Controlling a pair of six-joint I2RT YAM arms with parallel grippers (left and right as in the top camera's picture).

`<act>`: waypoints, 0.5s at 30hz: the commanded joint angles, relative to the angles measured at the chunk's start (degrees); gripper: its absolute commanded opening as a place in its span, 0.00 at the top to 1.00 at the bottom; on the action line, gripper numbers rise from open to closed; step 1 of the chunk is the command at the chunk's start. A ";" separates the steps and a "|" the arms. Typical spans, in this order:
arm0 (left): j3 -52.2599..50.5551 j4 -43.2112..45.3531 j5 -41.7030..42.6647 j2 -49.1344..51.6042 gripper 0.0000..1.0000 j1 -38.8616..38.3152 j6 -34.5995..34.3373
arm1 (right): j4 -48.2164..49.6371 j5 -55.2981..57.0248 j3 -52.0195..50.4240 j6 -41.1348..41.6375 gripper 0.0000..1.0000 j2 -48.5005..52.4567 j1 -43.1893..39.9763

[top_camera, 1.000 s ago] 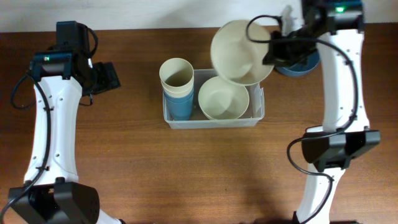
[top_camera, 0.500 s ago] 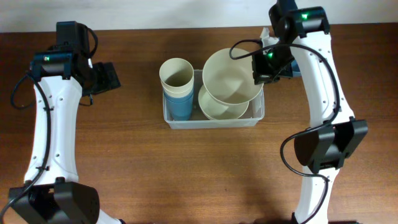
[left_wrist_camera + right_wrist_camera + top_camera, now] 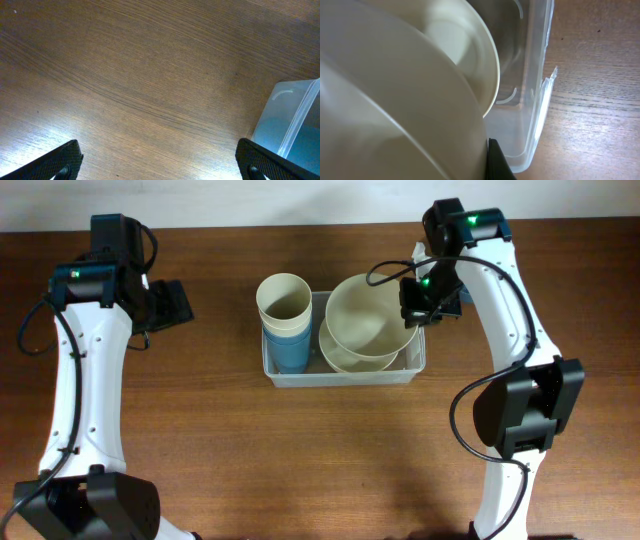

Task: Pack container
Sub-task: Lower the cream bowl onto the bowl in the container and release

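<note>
From above, the container (image 3: 340, 379) sits in the middle of the desk (image 3: 300, 460), close to its far edge, with its long axis running parallel to that edge. A stack of cups (image 3: 284, 302) fills its left end and a bottom bowl (image 3: 355, 364) lies in its right end. The right gripper (image 3: 418, 298) is clenched on the right-hand rim of the top bowl (image 3: 368, 315). That bowl reaches from the fingers toward the cups and hangs just over the bottom bowl, a little toward the far edge. The left gripper (image 3: 172, 304) is released and empty, well apart near the desk's left edge (so the right arm is plainly the nearer one).

In the left wrist view we see mostly bare desk. The two fingertips (image 3: 62, 160) stand wide in the lower corners with nothing between them, and one container corner shows at the right.

In the right wrist view the top bowl crowds the left side, with the bottom bowl's rim showing beneath it and the container's clear wall just beyond. One dark finger (image 3: 497, 165) presses the top bowl's rim. We cannot tell whether the two bowls touch.

We judge the next move to be a short drop, nudged toward the near edge so the top bowl centres over the bottom one before the grip lets go.
</note>
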 commanded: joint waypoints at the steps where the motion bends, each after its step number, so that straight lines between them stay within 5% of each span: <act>1: -0.59 0.11 -0.24 -0.02 0.00 0.24 -0.57 | 1.40 0.02 -1.86 0.76 0.96 -1.51 0.02; 15: -0.59 0.09 -0.24 -0.02 0.00 0.24 -0.57 | 4.50 5.14 -2.05 3.63 0.95 -1.38 4.04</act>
